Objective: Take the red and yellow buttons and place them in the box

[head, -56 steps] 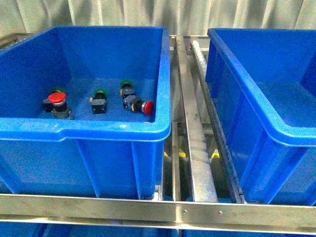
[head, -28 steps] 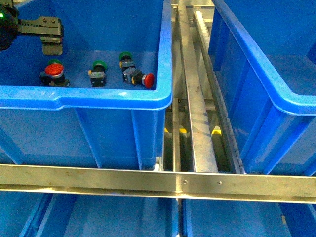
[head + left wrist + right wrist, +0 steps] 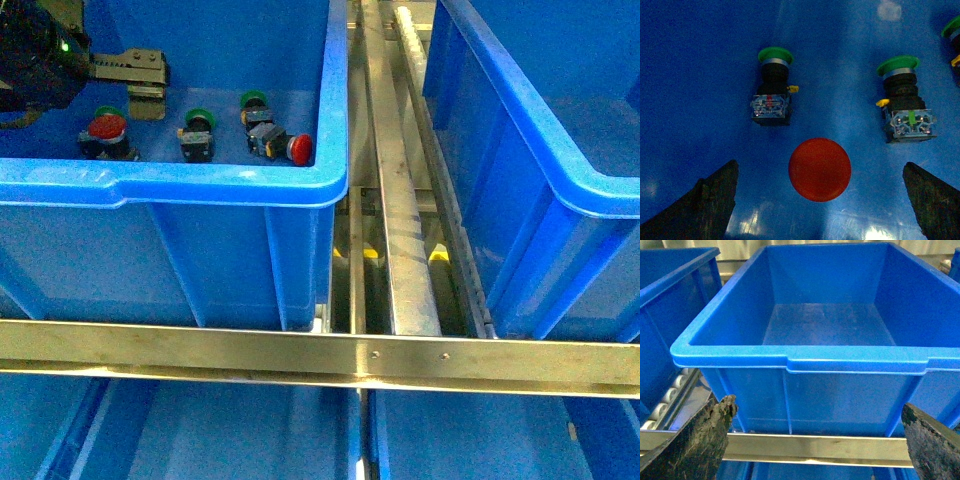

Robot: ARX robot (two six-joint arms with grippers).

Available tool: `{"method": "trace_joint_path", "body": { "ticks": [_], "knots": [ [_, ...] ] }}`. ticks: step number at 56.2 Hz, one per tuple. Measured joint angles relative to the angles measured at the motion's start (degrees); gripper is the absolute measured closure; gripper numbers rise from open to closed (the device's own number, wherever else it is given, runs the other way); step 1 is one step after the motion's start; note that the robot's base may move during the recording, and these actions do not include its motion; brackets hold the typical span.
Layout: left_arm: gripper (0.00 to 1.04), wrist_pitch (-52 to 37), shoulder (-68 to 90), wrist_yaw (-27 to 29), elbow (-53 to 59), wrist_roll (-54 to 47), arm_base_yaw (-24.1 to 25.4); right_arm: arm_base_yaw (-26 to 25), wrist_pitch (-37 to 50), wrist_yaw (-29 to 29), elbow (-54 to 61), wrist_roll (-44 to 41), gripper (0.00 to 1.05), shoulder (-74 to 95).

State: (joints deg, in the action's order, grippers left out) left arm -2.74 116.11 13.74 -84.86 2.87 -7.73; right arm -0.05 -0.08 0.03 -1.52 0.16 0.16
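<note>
Red button stands cap-up on the floor of the left bin, right under the left gripper, whose jaws are wide apart and empty, so the step in hand looks like the approach for a first pick. The next move calls for a straight drop and a close on the cap, clear of the green buttons just beyond. Right gripper, also spread and empty, faces the empty box; another red button lies tipped near the bin's right wall.
</note>
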Motion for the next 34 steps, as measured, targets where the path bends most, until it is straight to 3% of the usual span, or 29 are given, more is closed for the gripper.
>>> {"method": "trace_joint_path", "body": {
  "ticks": [34],
  "knots": [
    [0.08, 4.87, 7.02, 4.28, -7.80, 0.68, -1.42, 0.00, 0.00, 0.00, 0.00, 0.00, 0.06, 0.00]
  ]
}}
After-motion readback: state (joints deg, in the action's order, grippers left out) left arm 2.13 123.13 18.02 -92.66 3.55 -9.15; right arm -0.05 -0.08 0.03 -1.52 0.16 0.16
